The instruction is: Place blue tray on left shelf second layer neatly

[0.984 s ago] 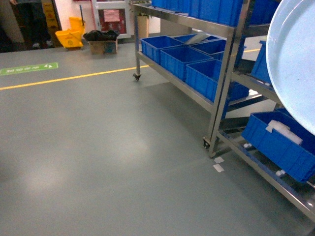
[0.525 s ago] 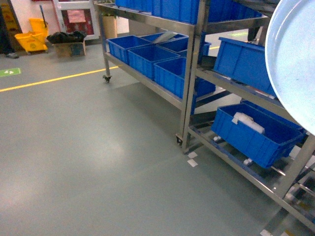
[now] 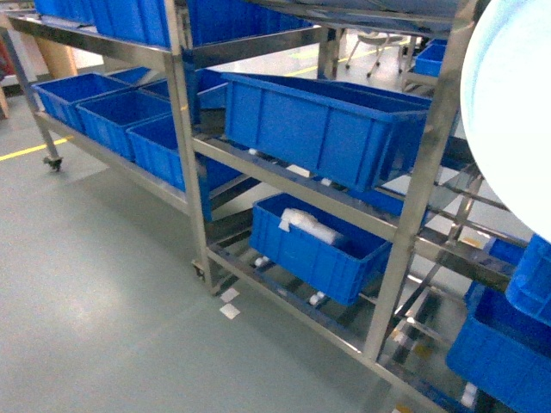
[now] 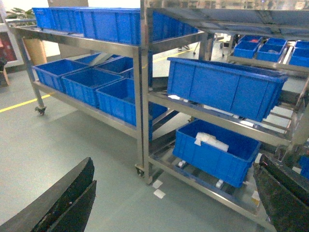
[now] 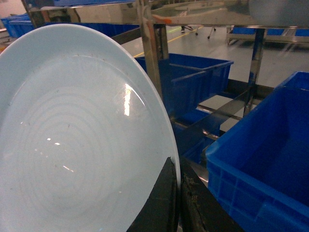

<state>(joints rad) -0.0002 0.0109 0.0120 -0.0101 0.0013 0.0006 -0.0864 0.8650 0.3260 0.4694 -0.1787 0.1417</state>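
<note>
Grey floor (image 3: 95, 292) w/ steel shelf (image 3: 185, 129) carrying blue crates (image 3: 323, 120) fills head view; blue tray (image 3: 508, 112) held upright at right edge, in front of rack. Left wrist: left hand (image 4: 174, 193) open, dark fingers (image 4: 63, 198) spread, holding nothing. Right wrist: right hand (image 5: 178, 203) clamped on tray rim, tray on edge beside a crate (image 5: 260, 164).

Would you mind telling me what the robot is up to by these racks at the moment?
The right gripper is clamped on the rim of the pale blue tray, holding it up on edge. The left gripper is open and empty. The robot faces the steel shelf of blue crates; the tray is not yet on any layer.
</note>
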